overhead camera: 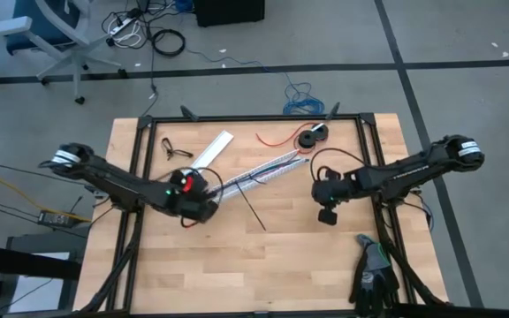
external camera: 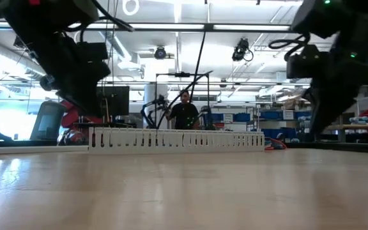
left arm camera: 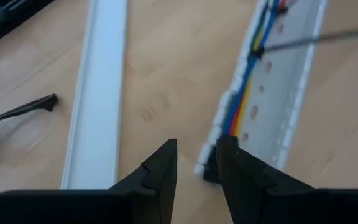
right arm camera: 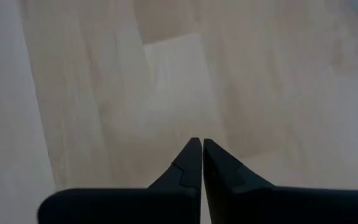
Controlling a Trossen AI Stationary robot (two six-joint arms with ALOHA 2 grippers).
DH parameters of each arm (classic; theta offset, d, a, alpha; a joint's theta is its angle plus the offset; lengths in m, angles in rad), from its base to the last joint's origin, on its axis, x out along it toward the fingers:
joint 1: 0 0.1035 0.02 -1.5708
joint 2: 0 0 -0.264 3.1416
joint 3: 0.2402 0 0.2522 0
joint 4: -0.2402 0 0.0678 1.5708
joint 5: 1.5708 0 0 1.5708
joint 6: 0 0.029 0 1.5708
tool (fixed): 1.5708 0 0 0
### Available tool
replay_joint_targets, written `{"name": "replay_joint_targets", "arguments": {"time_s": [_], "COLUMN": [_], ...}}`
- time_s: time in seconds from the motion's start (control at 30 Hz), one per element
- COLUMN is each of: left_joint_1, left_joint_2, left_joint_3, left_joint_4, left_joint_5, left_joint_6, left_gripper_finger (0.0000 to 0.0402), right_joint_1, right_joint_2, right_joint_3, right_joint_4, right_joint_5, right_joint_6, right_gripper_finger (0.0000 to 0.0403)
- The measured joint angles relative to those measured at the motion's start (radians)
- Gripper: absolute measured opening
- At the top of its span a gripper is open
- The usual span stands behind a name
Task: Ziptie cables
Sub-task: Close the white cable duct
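The cables (left arm camera: 244, 93), blue, yellow and red wires, lie along a white slotted duct (overhead camera: 263, 170) in the middle of the table; a black ziptie (left arm camera: 255, 52) crosses them. Their dark end (left arm camera: 209, 175) sits at the duct's left end. My left gripper (left arm camera: 196, 158) hovers at that end, fingers a little apart, with the end of the duct's side wall (left arm camera: 202, 167) showing between them. The ziptie's long tail sticks out from the duct. My right gripper (right arm camera: 202, 144) is shut over bare table, right of the duct (overhead camera: 328, 212). My left gripper stands at the duct's left end, one finger (left arm camera: 229, 162) next to the dark end of the cables. I cannot tell whether it touches the duct or the cables.
A flat white cover strip (overhead camera: 213, 149) and a pair of glasses (overhead camera: 176, 150) lie toward the far left. A thin red wire (overhead camera: 277, 138) and a black spool (overhead camera: 311, 137) are at the far edge. Black gloves (overhead camera: 374, 269) lie at the near right. A person (external camera: 184, 113) stands far behind.
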Motion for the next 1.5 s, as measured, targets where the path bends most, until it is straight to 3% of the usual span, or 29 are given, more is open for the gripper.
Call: {"name": "replay_joint_targets", "arguments": {"time_s": [0.23,0.33,0.5,0.93,1.3,1.4,1.5], "left_joint_1": [0.078,0.142,0.268,0.471,0.553,0.556,0.556], "left_joint_2": [-0.253,-0.338,-0.400,-0.351,-0.171,-0.131,-0.126], "left_joint_3": [-0.173,-0.260,-0.364,-0.373,-0.366,-0.363,-0.358], "left_joint_4": [0.188,0.282,0.287,0.307,0.383,0.421,0.442], "left_joint_5": [0.023,0.106,0.227,0.398,0.485,0.472,0.476], "left_joint_6": [0.096,0.134,0.134,0.281,0.374,0.380,0.412], "left_gripper_finger": [0.0122,0.0122,0.0122,0.0122,0.0120,0.0103,0.0060], "right_joint_1": [0.059,0.064,0.062,0.062,0.060,0.057,0.046], "right_joint_2": [0.000,0.001,0.002,0.003,0.003,0.003,0.003], "right_joint_3": [-0.083,-0.113,-0.127,-0.128,-0.128,-0.128,-0.128], "right_joint_4": [0.107,0.169,0.236,0.324,0.335,0.338,0.339], "right_joint_5": [0.017,0.018,0.019,0.087,0.093,0.093,0.094], "right_joint_6": [0.070,0.069,0.044,-0.028,-0.047,-0.047,-0.057], "right_gripper_finger": [0.0003,0.0005,0.0003,0.0003,0.0004,0.0004,0.0001]}}
